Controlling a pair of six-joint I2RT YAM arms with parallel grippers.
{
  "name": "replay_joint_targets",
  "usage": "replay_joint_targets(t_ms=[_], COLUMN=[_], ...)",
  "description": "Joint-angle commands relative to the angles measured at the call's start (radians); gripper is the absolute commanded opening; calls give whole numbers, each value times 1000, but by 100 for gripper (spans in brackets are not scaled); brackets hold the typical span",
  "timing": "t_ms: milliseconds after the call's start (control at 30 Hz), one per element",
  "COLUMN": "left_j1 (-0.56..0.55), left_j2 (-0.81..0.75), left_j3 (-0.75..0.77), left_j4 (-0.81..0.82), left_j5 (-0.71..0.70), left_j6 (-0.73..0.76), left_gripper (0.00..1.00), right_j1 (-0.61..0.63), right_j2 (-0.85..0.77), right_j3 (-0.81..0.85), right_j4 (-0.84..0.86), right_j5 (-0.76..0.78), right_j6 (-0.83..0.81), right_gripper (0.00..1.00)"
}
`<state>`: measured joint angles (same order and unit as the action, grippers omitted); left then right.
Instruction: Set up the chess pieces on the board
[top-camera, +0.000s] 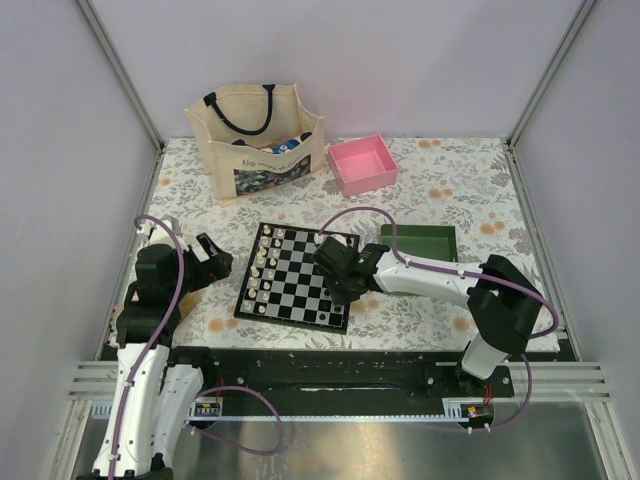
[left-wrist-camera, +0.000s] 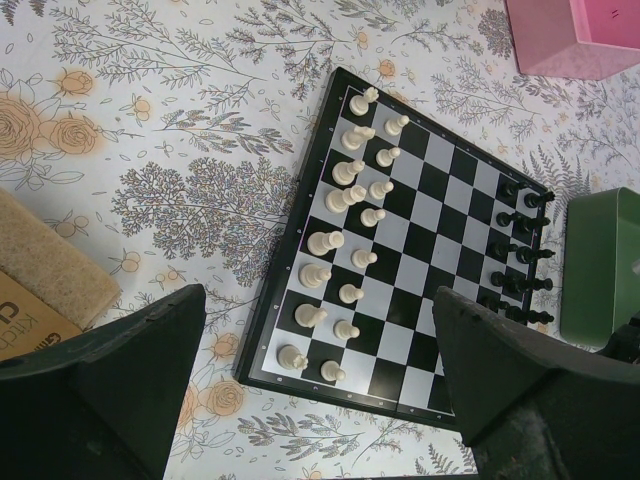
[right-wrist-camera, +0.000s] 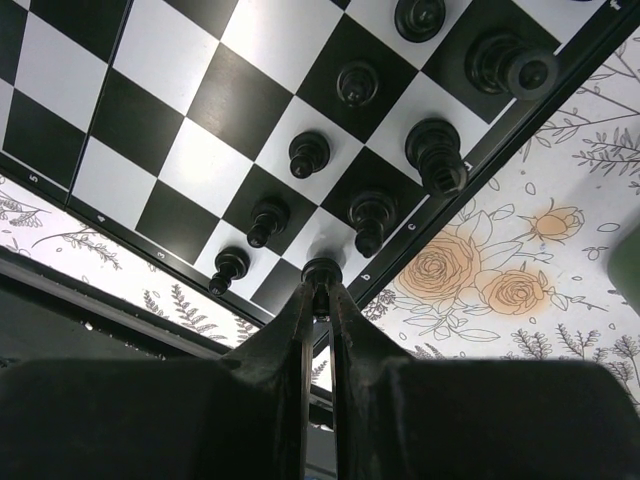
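Fingers (right-wrist-camera: 290, 330) of the right gripper (right-wrist-camera: 320, 292) pinch a black chess piece (right-wrist-camera: 321, 268) at a corner square along the right rim of the board (top-camera: 300, 283), mid-worktop toward the near edge. Only its top shows, so its kind is unclear. The left gripper (top-camera: 214, 256) hangs spread wide near the left edge.

Canvas tote bag (top-camera: 255, 135) and pink box (top-camera: 363, 163) at the far edge of floral cloth (top-camera: 450, 190), green tray (top-camera: 425, 243) nearer.
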<state>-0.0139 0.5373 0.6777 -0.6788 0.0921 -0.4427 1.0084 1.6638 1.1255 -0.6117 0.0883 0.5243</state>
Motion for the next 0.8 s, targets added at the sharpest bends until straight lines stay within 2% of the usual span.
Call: replay_joint_targets(t_ms=[0,567,767], left_j1=[2,2,3], left_j2=[-3,1,0], left_j3=[3,3,3], left_j4=[47,47,47], left_j5=[-15,-14,-12], left_j6=[-5,-5,-5], left_gripper=[99,99,99], right_j1=[12,12,12], right_j2=[-3,30,25], right_j3=[48,51,51], right_j4=[12,3,1], right_j5=[56,42,41], right_j6=[-6,-20,-21], right_gripper=[8,11,20])
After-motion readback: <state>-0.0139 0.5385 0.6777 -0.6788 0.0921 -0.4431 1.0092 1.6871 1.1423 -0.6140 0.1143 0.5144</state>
